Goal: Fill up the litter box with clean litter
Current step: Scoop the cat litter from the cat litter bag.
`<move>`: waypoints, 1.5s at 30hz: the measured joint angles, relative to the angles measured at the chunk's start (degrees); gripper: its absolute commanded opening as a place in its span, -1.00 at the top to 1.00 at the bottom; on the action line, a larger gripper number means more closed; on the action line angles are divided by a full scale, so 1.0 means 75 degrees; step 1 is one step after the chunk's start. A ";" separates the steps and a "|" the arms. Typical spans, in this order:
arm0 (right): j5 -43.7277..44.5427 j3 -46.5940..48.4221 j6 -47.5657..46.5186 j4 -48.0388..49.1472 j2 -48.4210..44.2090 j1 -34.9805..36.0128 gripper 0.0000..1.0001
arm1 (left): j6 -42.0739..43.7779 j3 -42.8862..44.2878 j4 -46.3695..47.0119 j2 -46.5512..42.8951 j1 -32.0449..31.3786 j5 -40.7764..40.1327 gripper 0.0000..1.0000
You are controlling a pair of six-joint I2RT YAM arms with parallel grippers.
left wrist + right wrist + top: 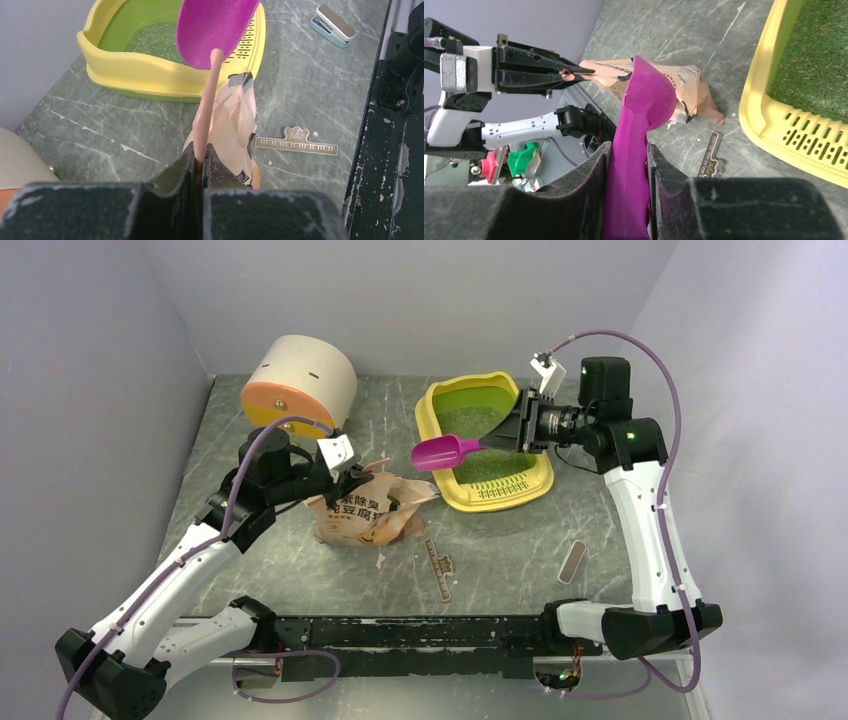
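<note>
My left gripper pinches the limp bag by its lip. My right gripper clamps the scoop by its handle. The litter, in the bag, is likely loose and easily spilled, so I would lift it scooped and level.

Left claw pinches the pink bag, litter box beyond.

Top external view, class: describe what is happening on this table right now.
The left gripper is shut on the top edge of the crumpled pink printed bag, holding its mouth up. The right gripper is shut on the handle of the magenta plastic scoop, whose bowl hangs over the left edge of the yellow plastic litter box. A mat of green artificial grass lies in the box's green pan.
</note>
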 measured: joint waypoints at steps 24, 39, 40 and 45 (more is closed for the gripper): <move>-0.0323 -0.0388 -0.0440 -0.0297 0.0058 0.0726 1.00 | 0.0079 -0.0012 0.0050 0.0015 0.0000 -0.0012 0.90; 0.0988 -0.0927 -0.0023 0.0082 0.0539 0.1600 1.00 | 0.0087 -0.0012 0.0044 0.0111 0.0000 0.0323 0.90; 0.1043 -0.0927 0.0035 0.0143 0.0618 0.1708 1.00 | 0.0087 -0.0012 0.0044 0.0114 0.0000 0.0347 0.90; 0.1501 -0.0825 0.0306 0.0420 0.1169 0.2544 1.00 | 0.0117 -0.0012 0.0038 0.0114 0.0000 0.0396 0.90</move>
